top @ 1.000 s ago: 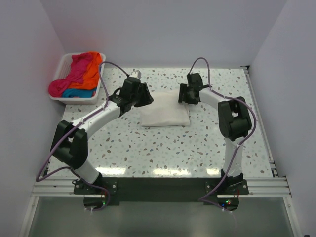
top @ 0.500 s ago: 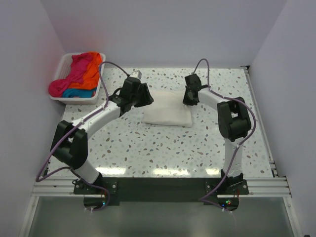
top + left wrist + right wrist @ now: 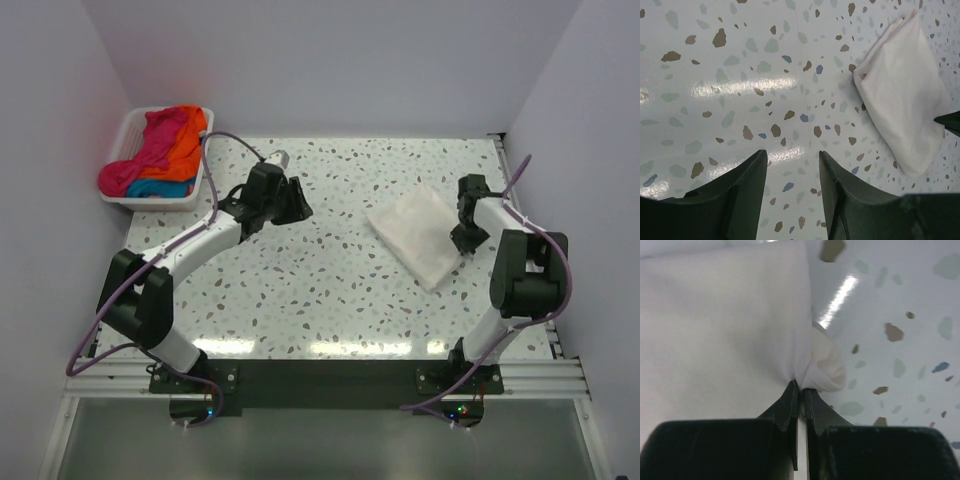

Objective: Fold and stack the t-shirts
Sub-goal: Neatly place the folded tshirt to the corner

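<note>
A folded cream-white t-shirt (image 3: 420,234) lies slanted on the right side of the speckled table, also seen in the left wrist view (image 3: 902,100) and filling the right wrist view (image 3: 720,325). My right gripper (image 3: 458,238) is shut on its right edge, with the cloth bunched at the fingertips (image 3: 800,385). My left gripper (image 3: 296,207) hovers open over bare table left of centre, nothing between its fingers (image 3: 792,160). Pink, orange and blue t-shirts (image 3: 165,150) are heaped in the basket.
A white slatted basket (image 3: 128,130) stands at the back left corner. White walls close in the table on three sides. The arms' bases and a metal rail (image 3: 320,380) run along the near edge.
My right gripper has shut on the cream-white t-shirt's edge and dragged it from the table's centre to the right side, turning it slantwise. The left arm has barely moved.
</note>
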Controlling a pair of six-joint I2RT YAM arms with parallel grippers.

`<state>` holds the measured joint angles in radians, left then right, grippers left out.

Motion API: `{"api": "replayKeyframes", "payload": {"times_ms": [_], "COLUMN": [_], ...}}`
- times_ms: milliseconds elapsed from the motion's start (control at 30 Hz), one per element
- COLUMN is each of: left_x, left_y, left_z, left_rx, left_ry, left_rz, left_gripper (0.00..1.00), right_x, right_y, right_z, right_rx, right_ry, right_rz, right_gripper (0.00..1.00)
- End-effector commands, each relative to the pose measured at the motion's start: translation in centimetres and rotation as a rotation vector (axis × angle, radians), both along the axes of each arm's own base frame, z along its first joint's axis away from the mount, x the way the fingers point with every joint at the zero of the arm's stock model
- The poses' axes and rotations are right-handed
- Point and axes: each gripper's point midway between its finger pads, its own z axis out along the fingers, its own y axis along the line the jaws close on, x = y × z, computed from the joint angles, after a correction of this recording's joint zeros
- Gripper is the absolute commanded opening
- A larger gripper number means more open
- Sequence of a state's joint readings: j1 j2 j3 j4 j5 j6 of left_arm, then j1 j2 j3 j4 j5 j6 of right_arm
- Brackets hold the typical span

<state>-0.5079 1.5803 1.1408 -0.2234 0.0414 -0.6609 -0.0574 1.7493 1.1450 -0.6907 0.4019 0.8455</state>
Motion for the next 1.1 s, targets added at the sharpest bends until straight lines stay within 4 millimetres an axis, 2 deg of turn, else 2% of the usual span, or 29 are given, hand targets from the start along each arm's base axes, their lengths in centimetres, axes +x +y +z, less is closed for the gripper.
{"api": "replayKeyframes", "payload": {"times_ms": [0, 233, 300, 367, 633, 900, 1067], "left_x": [-0.6, -1.6, -1.9, -2.1, -2.7, -3.2, -3.5], "left_y": [-1.1, -1.9, -2.2, -2.3, -3.0, -3.2, -3.1], "left_z": [2.2, 1.8, 1.6, 1.6, 2.6, 3.2, 3.4], "left_rx": [-0.055, -0.045, -0.045, -0.043, -0.051, -0.055, -0.058], "left_ry": [-0.059, -0.05, -0.046, -0.042, -0.061, -0.072, -0.076], "left_rz": [-0.043, -0.058, -0.066, -0.07, -0.089, -0.099, -0.099], "left_gripper": [0.5, 0.5, 0.5, 0.5, 0.5, 0.5, 0.5], "right_x": [-5.5, -11.3, -13.1, -13.9, -19.2, -23.6, -24.2], "right_y": [-2.5, -6.0, -6.9, -7.6, -11.0, -12.1, -12.0], "right_z": [-0.3, -1.1, -0.7, -0.2, 1.9, 2.6, 2.6], "right_rx": [-0.053, -0.049, -0.052, -0.054, -0.07, -0.049, -0.033], "right_ry": [0.084, 0.125, 0.115, 0.096, 0.083, 0.064, 0.044], "right_rz": [-0.184, -0.381, -0.448, -0.488, -0.703, -0.854, -0.85], "right_gripper": [0.0, 0.0, 0.0, 0.0, 0.0, 0.0, 0.01]}}
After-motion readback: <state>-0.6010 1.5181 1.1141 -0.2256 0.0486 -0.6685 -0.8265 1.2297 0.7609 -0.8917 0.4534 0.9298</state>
